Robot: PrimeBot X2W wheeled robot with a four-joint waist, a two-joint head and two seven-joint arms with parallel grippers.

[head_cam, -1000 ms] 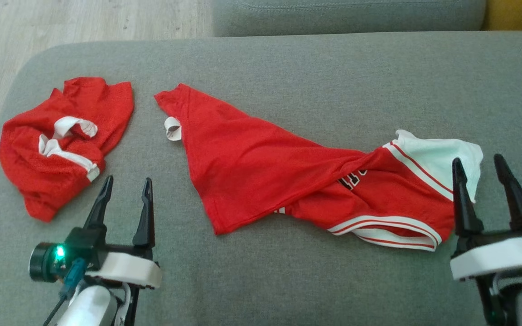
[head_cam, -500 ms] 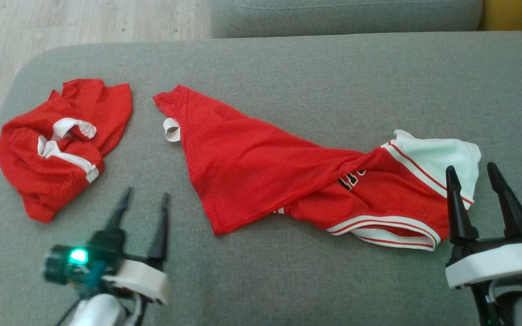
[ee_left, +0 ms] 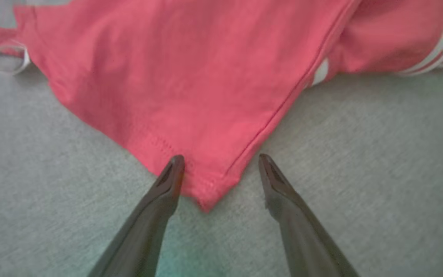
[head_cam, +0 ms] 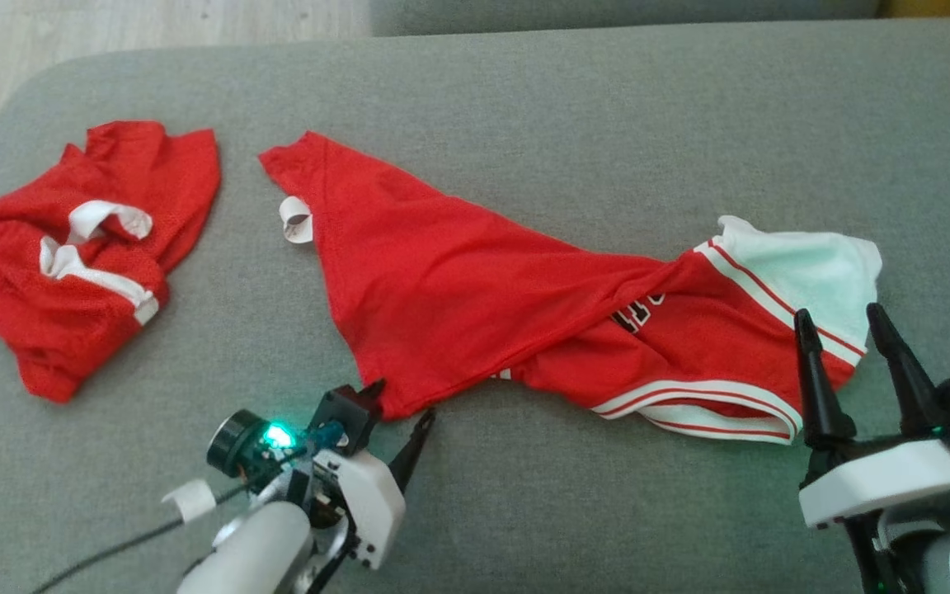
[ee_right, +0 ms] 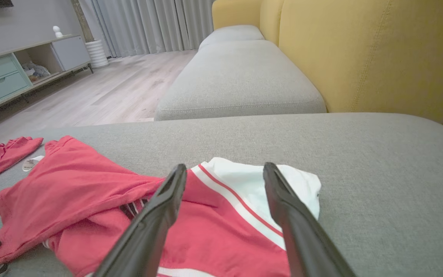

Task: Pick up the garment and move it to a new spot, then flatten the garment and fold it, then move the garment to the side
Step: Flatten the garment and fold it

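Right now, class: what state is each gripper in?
Left gripper: open, fingers straddling a corner of the jersey.
Right gripper: open, holding nothing.

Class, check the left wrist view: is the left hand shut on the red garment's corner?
No: the left hand is open, its fingers spread either side of a corner of the red garment.

Red garment point(head_cam: 458, 280) with white striped trim, grey couch point(head_cam: 574, 107), yellow backrest point(ee_right: 360, 54)
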